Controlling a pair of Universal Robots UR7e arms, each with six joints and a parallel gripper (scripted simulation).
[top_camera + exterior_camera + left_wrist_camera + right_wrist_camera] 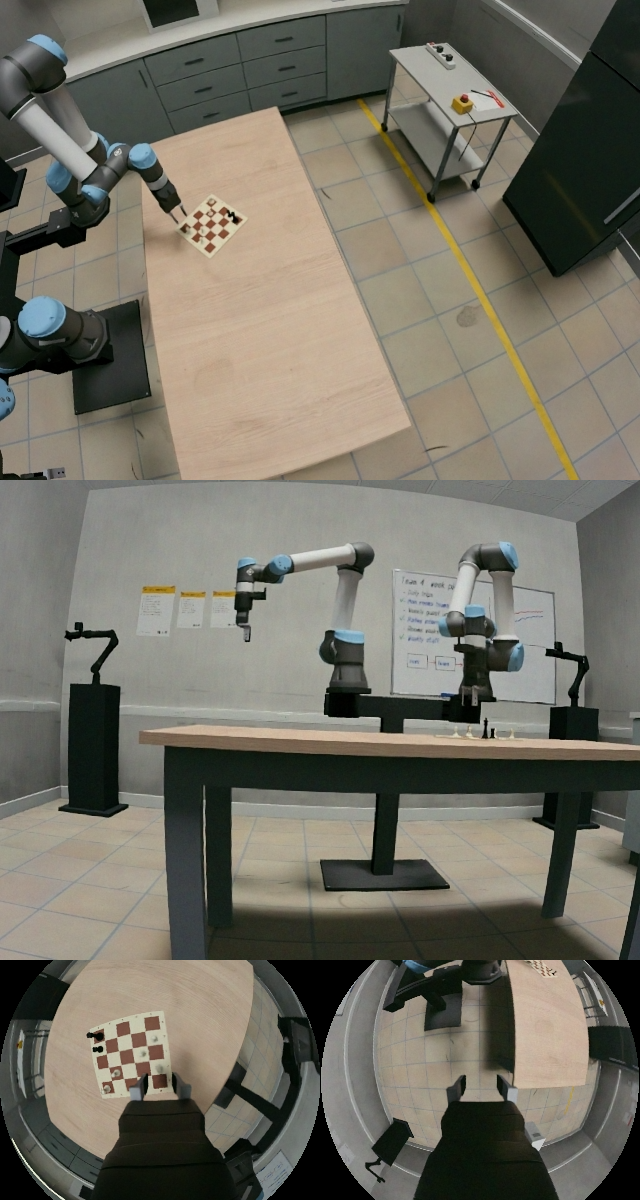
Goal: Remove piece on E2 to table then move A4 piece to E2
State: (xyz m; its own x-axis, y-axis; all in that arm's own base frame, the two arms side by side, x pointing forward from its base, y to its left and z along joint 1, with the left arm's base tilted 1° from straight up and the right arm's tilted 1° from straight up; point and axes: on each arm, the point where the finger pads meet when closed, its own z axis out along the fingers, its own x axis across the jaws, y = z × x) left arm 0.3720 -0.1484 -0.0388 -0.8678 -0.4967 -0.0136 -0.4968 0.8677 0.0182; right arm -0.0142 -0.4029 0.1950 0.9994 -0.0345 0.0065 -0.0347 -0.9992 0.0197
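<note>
The small chequered board lies on the table; its edge letters are too small to read. A tall black piece stands at one corner, with a short black piece beside it. Several white pieces stand on other squares, among them one near the left gripper's fingers, one and one. My left gripper is open and empty, above the board's near corner. My right gripper is open and empty, high in the air away from the board.
The wooden table extends well past the board, its near edge close to the board's corner. The arms' stand is beside the table. A trolley and a dark fridge stand away from it.
</note>
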